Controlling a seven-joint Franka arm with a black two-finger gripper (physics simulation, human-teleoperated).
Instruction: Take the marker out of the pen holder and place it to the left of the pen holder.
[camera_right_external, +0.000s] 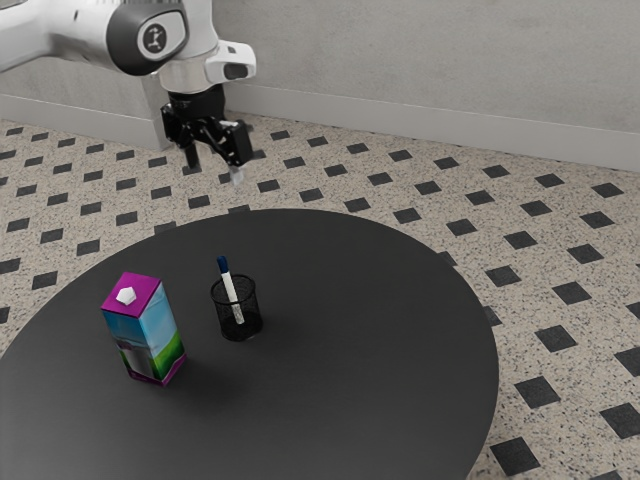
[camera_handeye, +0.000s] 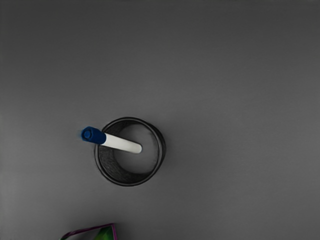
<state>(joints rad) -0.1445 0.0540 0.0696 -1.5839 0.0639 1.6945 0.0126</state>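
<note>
Nearest, a tall carton (camera_right_external: 148, 335) stands upright on the round black table (camera_right_external: 380, 340), near the mesh pen holder (camera_right_external: 253, 312). In the holder, the white marker (camera_handeye: 120, 143) leans tilted against the rim, blue cap up and outside it. Beyond and above, the gripper (camera_right_external: 215, 167) has its fingers spread wide, holding nothing.

Exterior view: high, farther, slanting down. Wrist view: nearer, overhead, straight down. Shared: tabletop (camera_right_external: 380, 340) around pen holder (camera_right_external: 252, 306).
</note>
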